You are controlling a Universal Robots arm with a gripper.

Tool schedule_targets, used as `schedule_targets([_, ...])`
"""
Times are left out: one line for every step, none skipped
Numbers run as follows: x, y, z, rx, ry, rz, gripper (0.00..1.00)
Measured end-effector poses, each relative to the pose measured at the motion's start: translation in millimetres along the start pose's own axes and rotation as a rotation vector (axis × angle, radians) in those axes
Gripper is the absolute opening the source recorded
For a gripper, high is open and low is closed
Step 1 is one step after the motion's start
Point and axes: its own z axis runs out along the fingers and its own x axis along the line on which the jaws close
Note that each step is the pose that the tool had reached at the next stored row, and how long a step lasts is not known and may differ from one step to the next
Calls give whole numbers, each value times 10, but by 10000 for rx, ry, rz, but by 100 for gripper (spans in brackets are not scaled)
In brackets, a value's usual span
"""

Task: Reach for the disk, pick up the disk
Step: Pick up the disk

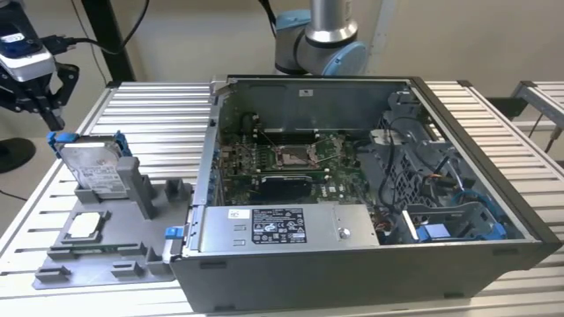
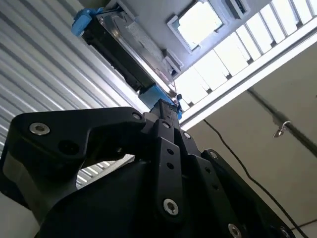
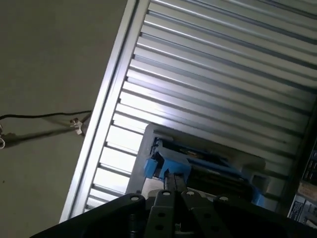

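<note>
The disk is leaning in a grey fixture at the bench edge, exterior view's left. The gripper, pinched narrow and empty, is hovering just above; descending like this risks striking the blue bracket.

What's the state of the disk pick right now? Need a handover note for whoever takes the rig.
Gripper: shut, holding nothing. It hangs above the disk, near its blue-bracketed upper end, and is apart from it.
Disk: stands on edge, leaning in the grey fixture at the exterior view's left, beside the open computer case.
Done: nothing beyond the gripper being close to the disk; no contact.
Left: reach unfinished, disk not grasped, not lifted.
</note>
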Motion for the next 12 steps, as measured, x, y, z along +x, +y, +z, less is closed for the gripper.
schedule_targets([0,0,2,7,-12,-147,0])
schedule_targets([0,0,2,13,-20,-296,0])
schedule_targets([0,0,1,21,-28,-440,0])
schedule_targets([1,0,1,35,-34,-569,0])
schedule_targets([1,0,1,53,-38,-695,0])
schedule_targets([1,0,2,70,-45,-821,0])
schedule_targets([1,0,2,87,-51,-952,0])
schedule_targets([1,0,2,107,-58,-1078,0])
schedule_targets([1,1,2,134,-62,-1174,0])
schedule_targets([0,3,1,173,-66,-1255,0])
schedule_targets([-1,5,1,214,-71,-1331,0])
schedule_targets([-1,4,1,238,-75,-1418,0])
